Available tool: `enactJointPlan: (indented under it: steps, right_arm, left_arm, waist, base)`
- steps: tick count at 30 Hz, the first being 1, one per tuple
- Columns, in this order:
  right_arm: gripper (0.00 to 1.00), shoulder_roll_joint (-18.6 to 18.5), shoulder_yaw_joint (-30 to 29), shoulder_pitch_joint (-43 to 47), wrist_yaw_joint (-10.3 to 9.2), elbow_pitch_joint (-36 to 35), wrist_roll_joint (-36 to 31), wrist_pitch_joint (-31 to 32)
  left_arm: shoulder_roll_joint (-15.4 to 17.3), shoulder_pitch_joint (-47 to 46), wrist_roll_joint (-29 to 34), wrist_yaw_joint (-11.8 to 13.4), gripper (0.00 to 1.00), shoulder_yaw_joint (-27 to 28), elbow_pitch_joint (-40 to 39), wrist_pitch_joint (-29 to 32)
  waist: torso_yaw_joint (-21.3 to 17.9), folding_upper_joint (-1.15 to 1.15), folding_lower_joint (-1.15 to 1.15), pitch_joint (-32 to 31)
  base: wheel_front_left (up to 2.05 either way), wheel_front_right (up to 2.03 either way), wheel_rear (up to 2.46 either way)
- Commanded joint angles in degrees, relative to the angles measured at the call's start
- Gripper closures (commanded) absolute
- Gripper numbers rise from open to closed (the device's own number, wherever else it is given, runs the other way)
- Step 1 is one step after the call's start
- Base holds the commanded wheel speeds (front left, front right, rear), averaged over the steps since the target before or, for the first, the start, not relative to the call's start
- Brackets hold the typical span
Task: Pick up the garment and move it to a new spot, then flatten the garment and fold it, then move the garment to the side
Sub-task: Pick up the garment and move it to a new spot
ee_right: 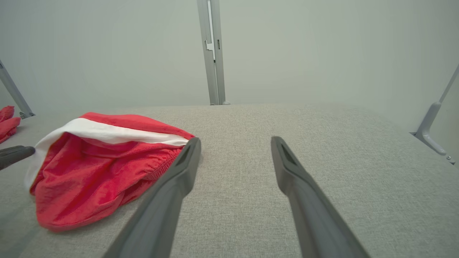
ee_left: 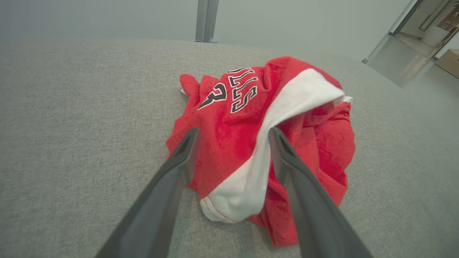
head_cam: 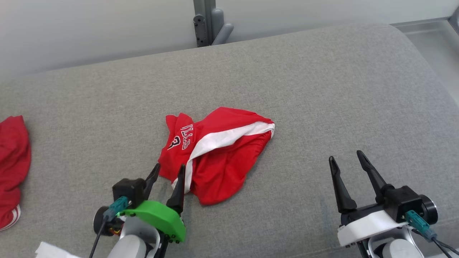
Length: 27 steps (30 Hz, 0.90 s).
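The garment (head_cam: 222, 157), red shorts with a white side stripe and black-and-white lettering, lies crumpled in the middle of the grey padded surface (head_cam: 322, 89). My left gripper (head_cam: 169, 168) is at its near left corner, open, with its fingers straddling the hem. In the left wrist view the garment (ee_left: 229, 136) lies under and between the spread fingers of that gripper (ee_left: 233, 130), and the white stripe's end sits loose on the surface. My right gripper (head_cam: 345, 156) is open over bare fabric, well right of the garment. From the right wrist, the garment (ee_right: 96, 168) lies left of this gripper (ee_right: 235, 139).
Another red cloth (head_cam: 12, 161) lies at the left edge of the surface. A grey metal post (head_cam: 208, 21) stands behind the far edge. The surface rounds off at the right (head_cam: 430, 71). A white sheet corner (head_cam: 50, 251) shows at the bottom left.
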Motion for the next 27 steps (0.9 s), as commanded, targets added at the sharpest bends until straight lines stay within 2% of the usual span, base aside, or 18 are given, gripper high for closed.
enactJointPlan:
  steps: [1,10,13,18,27]
  right_arm:
    - [0.00,-0.5,-0.4,1.0,-0.03,-0.6,-0.4,-0.2]
    - [0.00,-2.4,-3.8,4.2,-0.04,-0.9,-0.6,-0.2]
    - [0.00,-2.4,-4.6,4.9,-0.03,-0.2,-0.7,-0.2]
    - [0.00,-1.8,-5.2,5.5,-0.04,0.9,-1.1,-0.2]
    - [0.00,-0.6,-7.6,7.3,-0.03,2.7,-1.4,-0.2]
  left_arm:
    - [0.9,2.0,0.3,0.8,0.00,0.8,-1.1,-1.0]
    - [6.0,12.2,0.6,5.1,0.00,5.7,-6.0,-5.9]
    - [7.3,14.9,1.1,5.5,0.00,7.0,-6.5,-7.0]
    - [8.2,18.6,2.2,4.7,0.00,9.4,-7.7,-8.0]
    - [5.3,24.1,7.4,1.5,0.00,16.1,-12.9,-7.9]
  waist:
    - [2.8,0.30,0.00,-2.7]
    - [8.1,0.30,0.00,-6.2]
    - [9.5,0.30,0.00,-6.6]
    - [10.7,0.30,0.00,-7.2]
    - [10.4,0.30,0.00,-8.3]
  base:
    - [0.00,0.00,0.00]
    - [0.00,0.00,0.00]
    - [0.00,0.00,0.00]
    - [0.00,0.00,0.00]
    - [0.00,0.00,0.00]
